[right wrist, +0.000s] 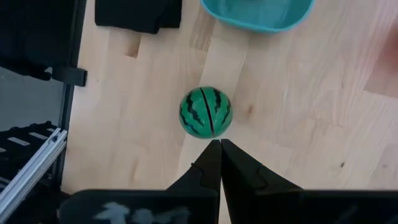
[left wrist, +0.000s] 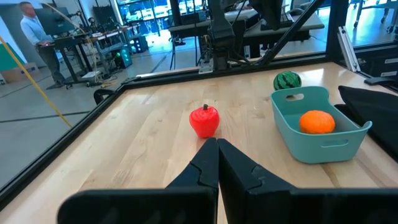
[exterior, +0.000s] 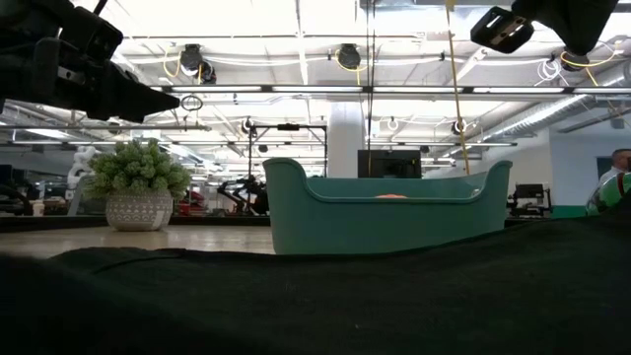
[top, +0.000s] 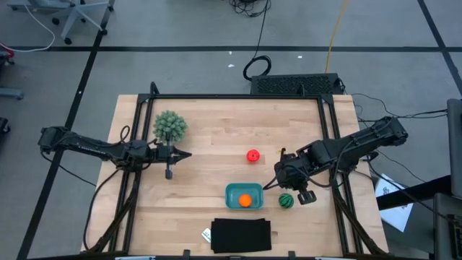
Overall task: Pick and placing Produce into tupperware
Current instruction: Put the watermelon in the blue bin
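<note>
Watermelon-striped dark green toy ball (right wrist: 206,112) on wooden desk (top: 209,137), just right of teal plastic tub (top: 243,195) holding orange piece (top: 245,201). Right pincer (right wrist: 220,144) above ball, fingers together, empty. Open wide, centre, descend.

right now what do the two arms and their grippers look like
Both arms are dark, nearly black, jointed segments with thin cables trailing along them. The left gripper ends in two slim black fingers tapering to a point. The right gripper has the same dark wedge-shaped fingers, pressed together, on a bulkier black wrist block. Some whitish markings are visible on the right gripper.
</note>
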Motion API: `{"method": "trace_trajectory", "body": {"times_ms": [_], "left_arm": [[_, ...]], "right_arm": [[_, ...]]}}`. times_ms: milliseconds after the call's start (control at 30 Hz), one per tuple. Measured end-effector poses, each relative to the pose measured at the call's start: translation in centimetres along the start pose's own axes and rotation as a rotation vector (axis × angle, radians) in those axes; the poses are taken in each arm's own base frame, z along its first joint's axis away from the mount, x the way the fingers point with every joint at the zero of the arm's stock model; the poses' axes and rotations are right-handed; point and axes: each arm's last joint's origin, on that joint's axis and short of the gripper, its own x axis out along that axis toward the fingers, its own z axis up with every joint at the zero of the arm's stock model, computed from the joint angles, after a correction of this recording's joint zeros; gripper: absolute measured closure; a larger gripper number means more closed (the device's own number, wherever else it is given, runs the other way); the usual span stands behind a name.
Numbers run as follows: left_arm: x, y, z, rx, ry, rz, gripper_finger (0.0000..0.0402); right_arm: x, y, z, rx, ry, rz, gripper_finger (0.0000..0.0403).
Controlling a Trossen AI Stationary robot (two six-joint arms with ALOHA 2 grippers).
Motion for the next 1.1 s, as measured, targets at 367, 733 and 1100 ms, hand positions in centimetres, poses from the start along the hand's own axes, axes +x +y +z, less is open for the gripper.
{"method": "trace_trajectory", "body": {"times_ms": [367, 733, 1100], "left_arm": [[0.0, 0.0, 0.0, 0.0, 0.0, 0.0, 0.04], [0.0, 0.0, 0.0, -0.005, 0.0, 0.0, 0.0401], [0.0, 0.0, 0.0, -0.008, 0.0, 0.0, 0.0401]], "right_arm": [[0.0, 0.02, 0.2, 0.003, -0.02, 0.003, 0.0375], [0.0, 0.04, 0.45, 0.034, -0.046, 0.007, 0.0245], [-0.01, 0.1, 0.9, 0.038, -0.092, 0.014, 0.0137]]}}
